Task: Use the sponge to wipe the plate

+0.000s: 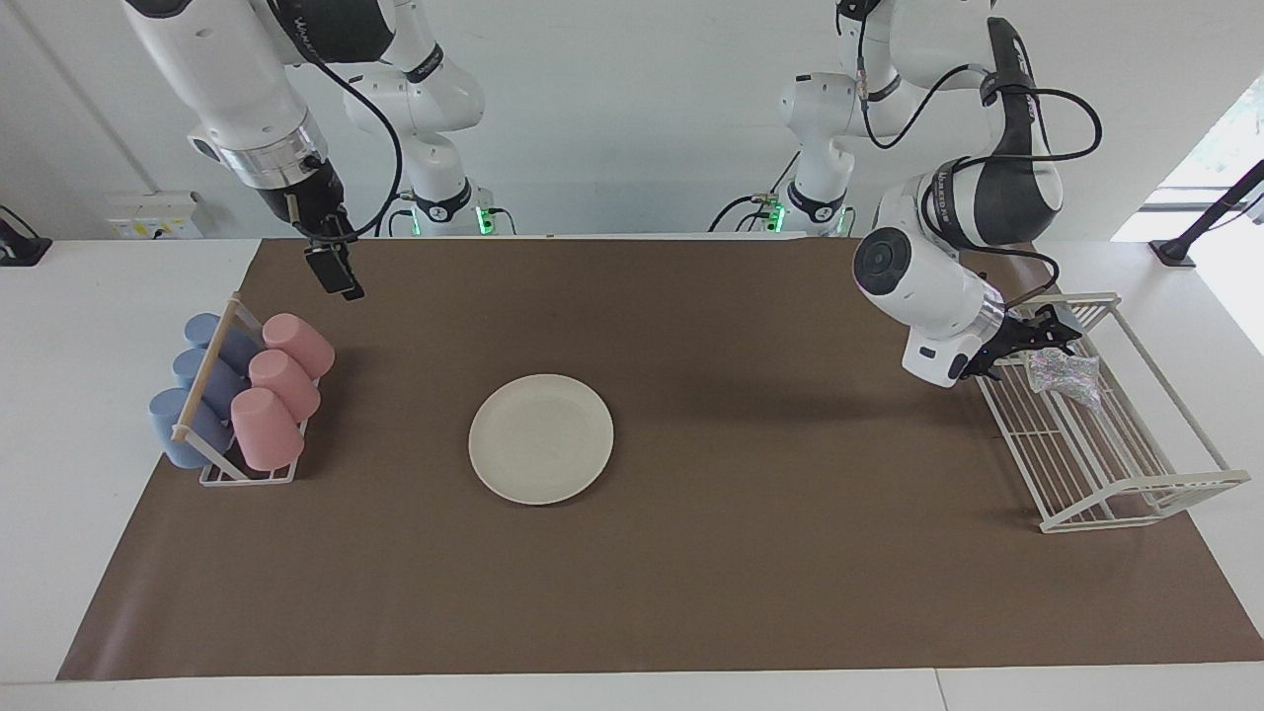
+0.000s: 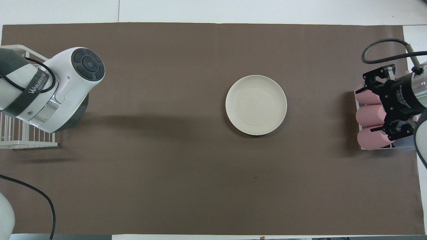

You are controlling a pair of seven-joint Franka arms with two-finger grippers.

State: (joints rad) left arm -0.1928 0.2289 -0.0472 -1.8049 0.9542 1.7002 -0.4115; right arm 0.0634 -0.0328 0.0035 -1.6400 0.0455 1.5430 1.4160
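The off-white plate [image 1: 541, 438] lies flat near the middle of the brown mat; it also shows in the overhead view [image 2: 256, 105]. The glittery silver sponge [image 1: 1065, 377] lies in the white wire rack [image 1: 1136, 484] at the left arm's end of the table. My left gripper [image 1: 1042, 346] is at the top of that rack, right at the sponge's end nearer the robots. In the overhead view the left arm's wrist hides both the gripper and the sponge. My right gripper [image 1: 338, 278] hangs raised by the cup rack, over the pink cups [image 2: 370, 116] in the overhead view.
A small rack [image 1: 247, 474] holds blue cups [image 1: 197, 380] and pink cups [image 1: 276, 395] on their sides at the right arm's end. The wire rack [image 2: 20, 140] shows partly under the left arm in the overhead view. The brown mat [image 1: 750, 553] covers most of the table.
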